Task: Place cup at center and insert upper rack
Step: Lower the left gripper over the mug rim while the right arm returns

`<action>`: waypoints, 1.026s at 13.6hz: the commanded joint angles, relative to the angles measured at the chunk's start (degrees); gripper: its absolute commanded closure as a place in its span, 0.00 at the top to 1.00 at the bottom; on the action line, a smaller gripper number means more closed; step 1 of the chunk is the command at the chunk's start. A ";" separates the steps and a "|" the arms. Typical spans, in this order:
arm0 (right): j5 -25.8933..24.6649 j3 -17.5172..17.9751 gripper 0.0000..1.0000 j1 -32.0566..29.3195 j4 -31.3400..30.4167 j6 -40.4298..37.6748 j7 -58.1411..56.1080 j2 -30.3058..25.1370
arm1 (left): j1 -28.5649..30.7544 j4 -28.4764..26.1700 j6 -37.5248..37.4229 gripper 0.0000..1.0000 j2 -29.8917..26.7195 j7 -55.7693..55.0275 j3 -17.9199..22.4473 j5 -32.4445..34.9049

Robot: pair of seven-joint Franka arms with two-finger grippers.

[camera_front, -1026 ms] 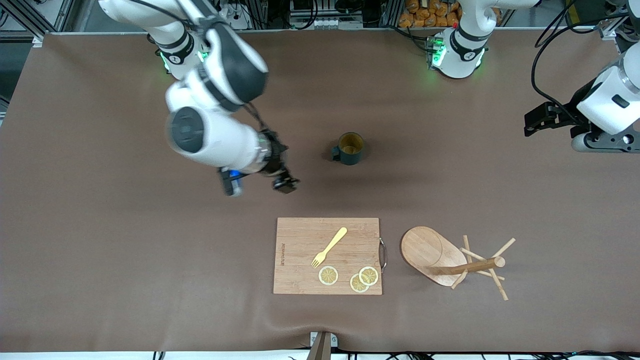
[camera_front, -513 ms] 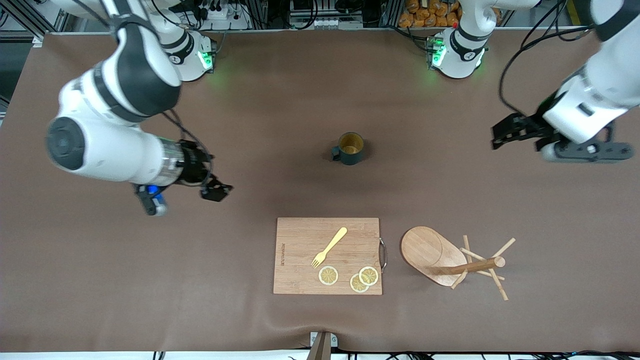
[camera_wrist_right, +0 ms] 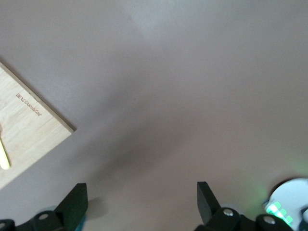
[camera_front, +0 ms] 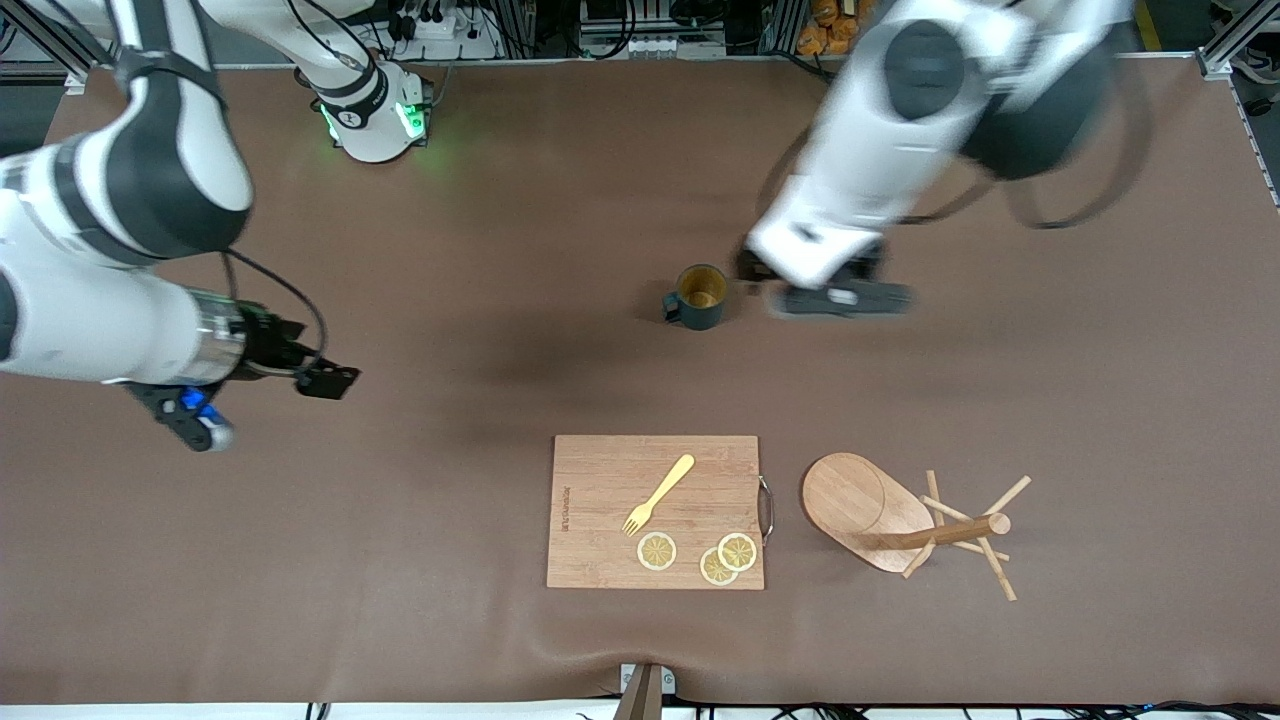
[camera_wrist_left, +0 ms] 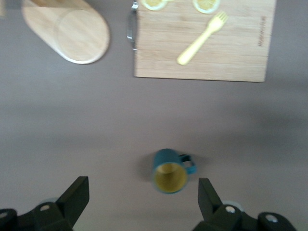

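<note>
I see the cup [camera_wrist_left: 170, 172] between my left gripper's [camera_wrist_left: 140, 204] wide-open, empty fingers [camera_wrist_left: 77, 195]. Right gripper [camera_wrist_right: 142, 204]: open, empty, over bare table [camera_wrist_right: 192, 96].

One cup [camera_front: 699, 296] – one upper rack [camera_front: 905, 525], one cutting board [camera_front: 655, 511], one fork [camera_front: 658, 494] – three lemon slices [camera_front: 657, 551].

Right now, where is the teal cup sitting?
The cup stands upright on the bare table near its middle, farther from the front camera than the cutting board. The left hand hovers open above it.
</note>
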 commanded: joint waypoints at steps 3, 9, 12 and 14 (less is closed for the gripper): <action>-7.45 1.19 1.00 -6.09 -1.26 -2.79 -20.01 -3.11 | -11.54 1.02 5.24 1.00 5.08 -15.04 0.68 7.72; -10.62 1.19 1.00 -9.70 -6.25 -3.33 -37.97 -8.90 | -22.97 1.02 9.02 1.00 12.72 -45.26 0.16 22.30; -10.98 1.19 1.00 -10.22 -13.62 -1.49 -37.98 -15.22 | -28.35 0.75 9.03 1.00 17.21 -60.48 0.15 33.64; -11.16 1.19 1.00 -10.32 -20.39 2.63 -38.24 -20.49 | -32.20 0.67 8.68 1.00 21.15 -67.00 0.33 38.39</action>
